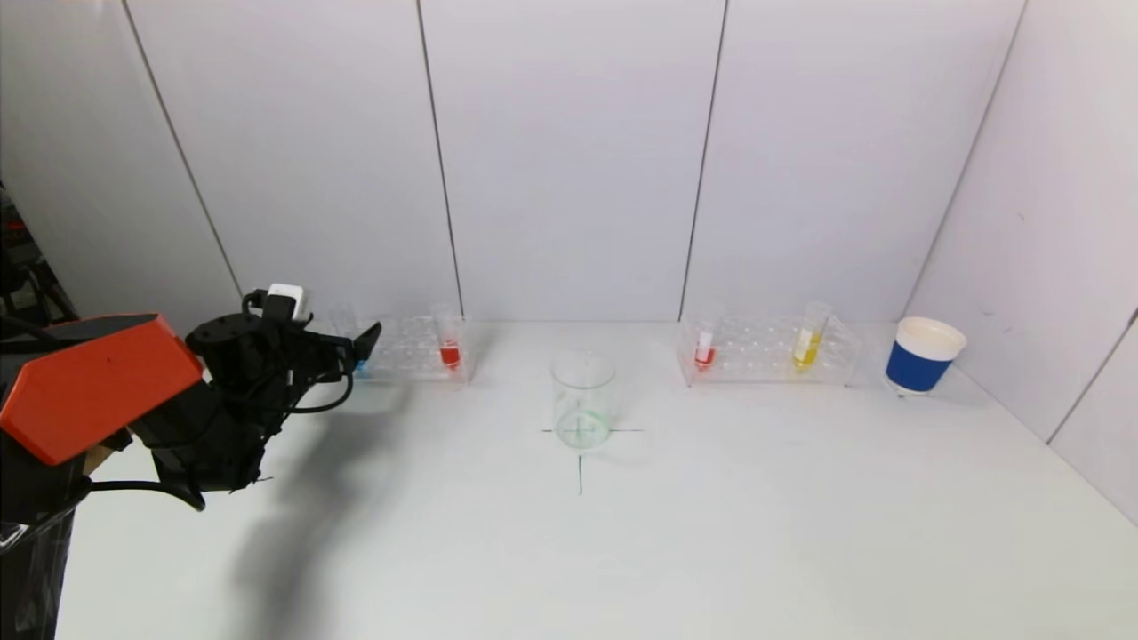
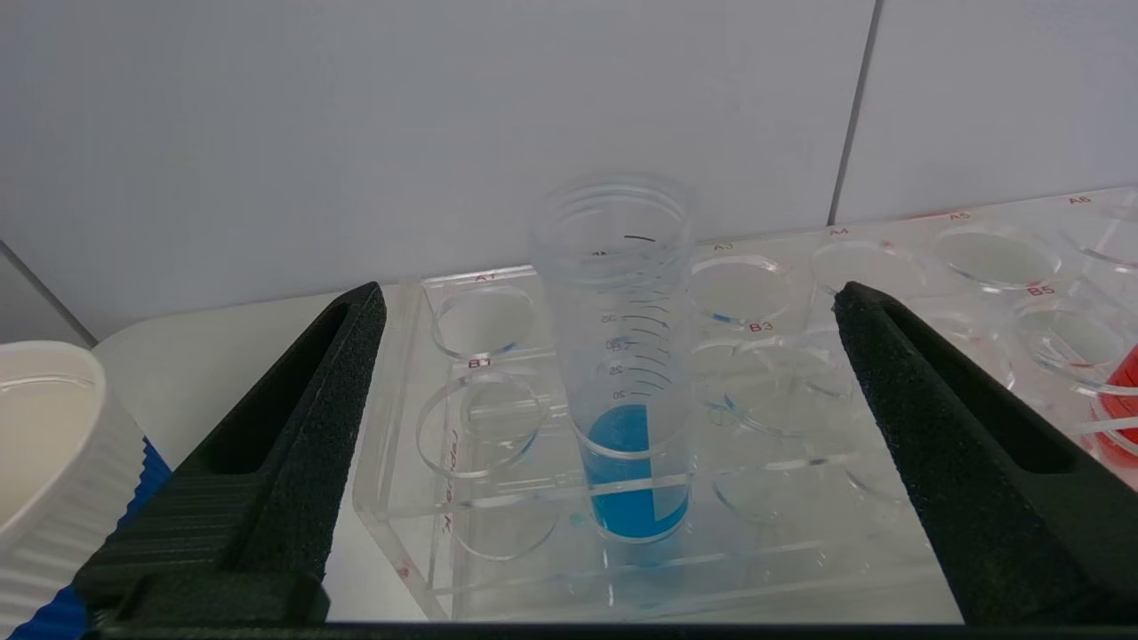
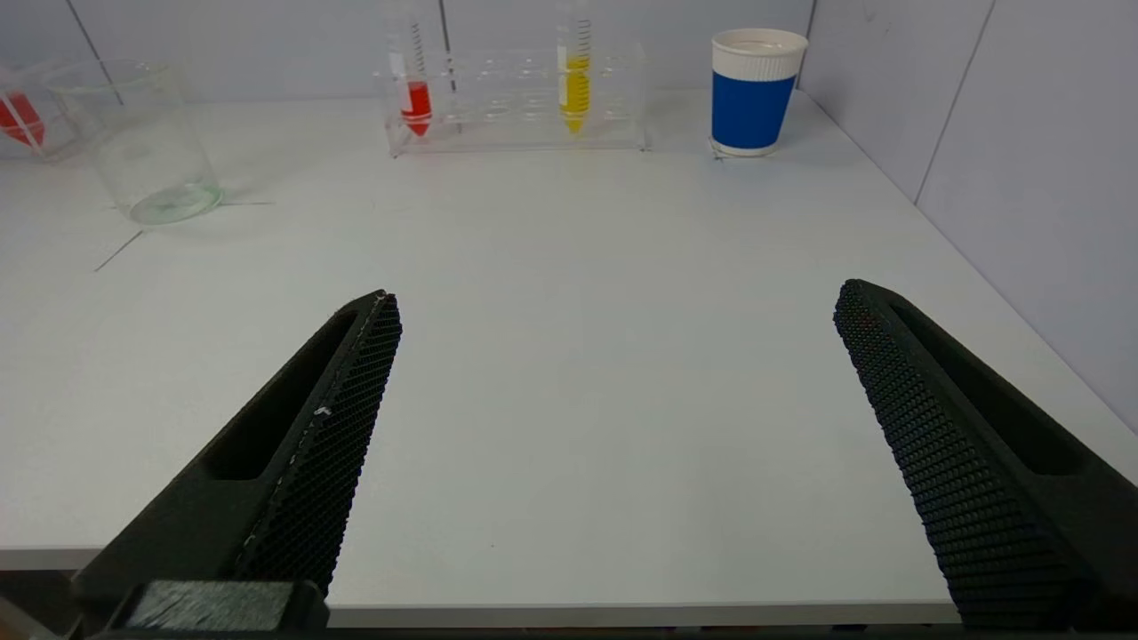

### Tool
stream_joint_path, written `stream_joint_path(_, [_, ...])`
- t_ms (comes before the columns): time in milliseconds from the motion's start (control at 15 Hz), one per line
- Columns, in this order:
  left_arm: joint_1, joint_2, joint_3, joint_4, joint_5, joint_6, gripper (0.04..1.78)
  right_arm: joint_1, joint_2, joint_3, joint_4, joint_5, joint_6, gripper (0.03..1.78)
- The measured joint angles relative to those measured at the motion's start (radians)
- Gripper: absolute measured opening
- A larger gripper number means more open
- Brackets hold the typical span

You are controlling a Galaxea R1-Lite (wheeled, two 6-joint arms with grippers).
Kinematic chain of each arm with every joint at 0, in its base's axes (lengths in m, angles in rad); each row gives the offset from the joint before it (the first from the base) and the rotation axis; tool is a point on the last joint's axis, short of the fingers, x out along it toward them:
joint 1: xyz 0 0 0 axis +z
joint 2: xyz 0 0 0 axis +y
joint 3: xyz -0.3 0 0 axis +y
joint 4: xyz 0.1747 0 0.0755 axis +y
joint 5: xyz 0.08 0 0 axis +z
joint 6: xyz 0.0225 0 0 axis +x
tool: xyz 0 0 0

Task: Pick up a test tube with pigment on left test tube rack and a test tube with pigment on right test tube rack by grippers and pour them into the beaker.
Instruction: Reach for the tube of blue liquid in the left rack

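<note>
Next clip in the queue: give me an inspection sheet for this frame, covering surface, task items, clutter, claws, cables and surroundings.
Surface: white tabletop with a black cross mark under the beaker.
Job's things: clear glass beaker at centre, only a faint greenish film at its bottom; left clear plastic rack holding a blue-pigment tube and a red-pigment tube; right clear plastic rack holding a red-pigment tube and a yellow-pigment tube.
Clutter: blue-sleeved white paper cup right of the right rack; another beside the left rack.
Claws: left claw open, straddling the blue tube without touching it; right claw open over bare table.
Cables: black cable along the left arm.
Surroundings: white panel walls.
</note>
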Motion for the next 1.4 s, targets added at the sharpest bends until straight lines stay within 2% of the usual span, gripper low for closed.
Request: stream_joint_path(1400, [-0.006, 0.013, -0.032, 0.008, 0.01, -0.001, 1.76, 0.0, 0.0, 0.0, 0.0, 0.0, 0.0, 1.77])
